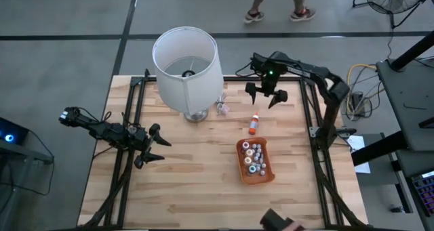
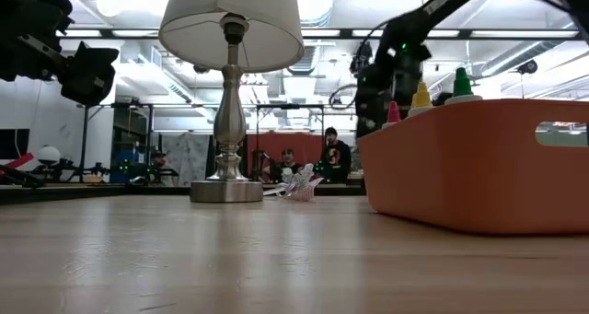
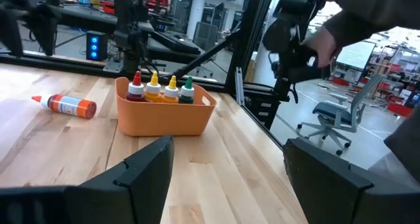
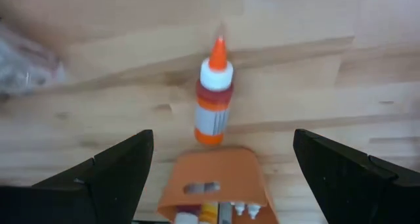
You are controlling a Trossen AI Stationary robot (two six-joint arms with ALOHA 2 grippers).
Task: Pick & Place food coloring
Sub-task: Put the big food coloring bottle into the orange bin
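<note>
One food coloring bottle (image 1: 253, 124) lies alone on its side on the wooden table (image 1: 190, 177), just beside the orange tray's (image 1: 266, 175) far end and between the tray and the right gripper (image 1: 266, 94); it is orange-red with an orange tip and pale label. The tray holds a cluster of upright bottles (image 1: 254, 158), too crowded to count from above, with red, yellow and green caps. The right gripper hangs spread wide and empty beyond the tray; the left gripper (image 1: 154, 143), also spread and empty, is well apart from the tray. One white lamp (image 1: 187, 63) stands beyond the tray
</note>
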